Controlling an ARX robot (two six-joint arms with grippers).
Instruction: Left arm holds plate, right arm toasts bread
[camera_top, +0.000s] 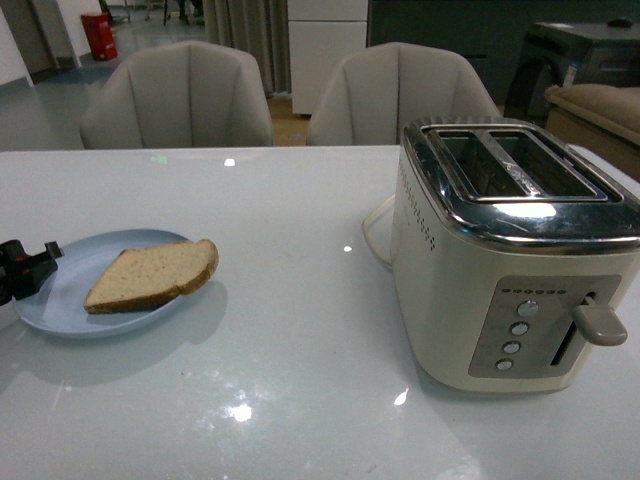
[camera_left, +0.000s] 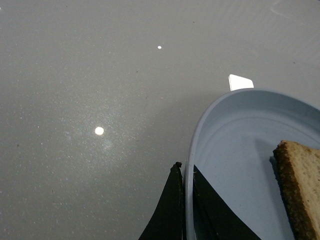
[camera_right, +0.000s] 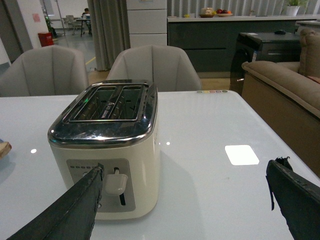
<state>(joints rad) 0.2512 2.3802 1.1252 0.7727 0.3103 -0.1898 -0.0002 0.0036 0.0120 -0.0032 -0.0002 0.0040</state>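
The left gripper (camera_top: 25, 268) is closed on the rim of the pale blue plate (camera_top: 60, 295), with one of its fingers (camera_left: 170, 215) outside the rim and one inside. The bread (camera_top: 152, 275) lies flat on the plate, just beyond this gripper. The right gripper (camera_right: 187, 165) is spread wide and holds nothing. The toaster (camera_right: 105, 150) stands near in front of it, with the lever (camera_right: 116, 182) facing it.

The glossy white counter (camera_top: 300, 330) bears a pale blue plate (camera_top: 70, 282) toward its left and a cream two-slot toaster (camera_top: 450, 300) on its right, well apart.
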